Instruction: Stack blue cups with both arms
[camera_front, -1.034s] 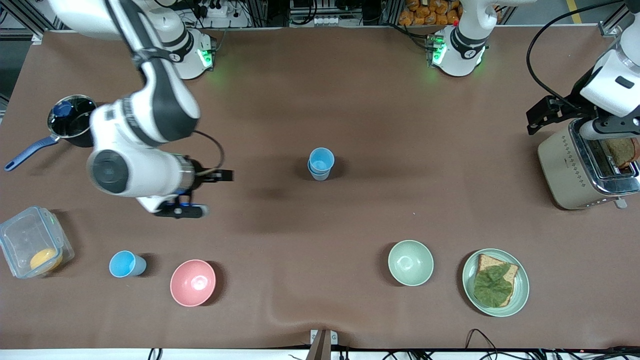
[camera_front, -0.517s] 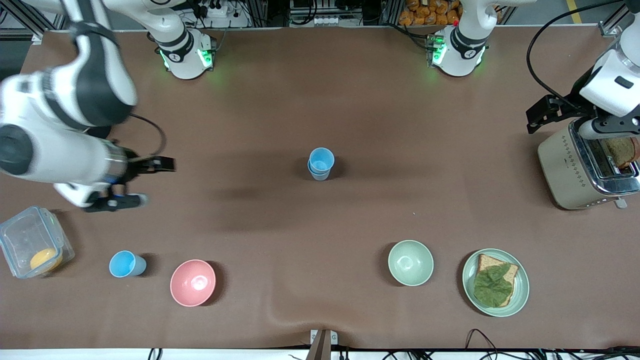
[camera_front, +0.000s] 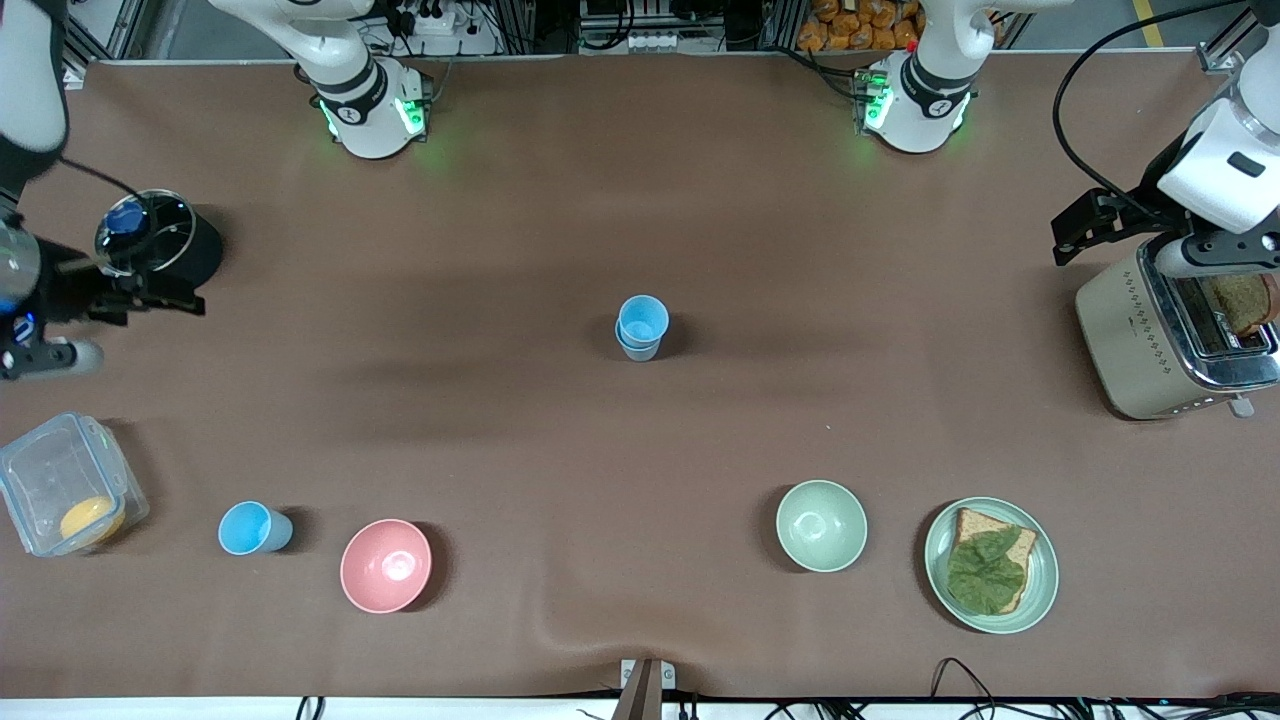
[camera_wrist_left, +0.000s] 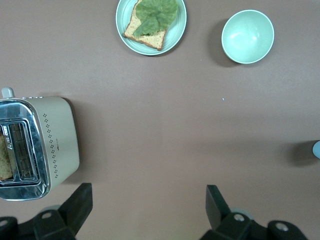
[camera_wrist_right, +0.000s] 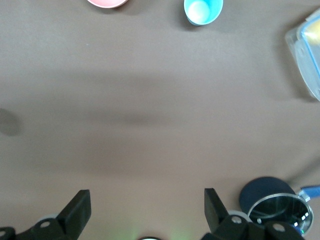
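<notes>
Lone cup sits on the right arm's side

Stack of small light-blue plastic tumblers (camera_front: 640, 327) stands mid-table, upright, mouths up. One more single light-blue tumbler (camera_front: 252, 528) stands near the front camera's edge, just beside the pink plastic bowl (camera_front: 386, 565) and near the clear lidded food container (camera_front: 66, 496). Your right gripper (camera_wrist_right: 145, 210) hangs over the table's right-arm end, by the black pot with glass lid (camera_front: 150, 240), fingers spread wide, nothing held. The single tumbler lies nearer the front camera than that gripper, axis vertical, so you likely take it with the right arm. Left gripper (camera_wrist_left: 147, 207) waits beside the beige toaster (camera_wrist_left: 37, 147), fingers apart, empty, well away from both.
</notes>
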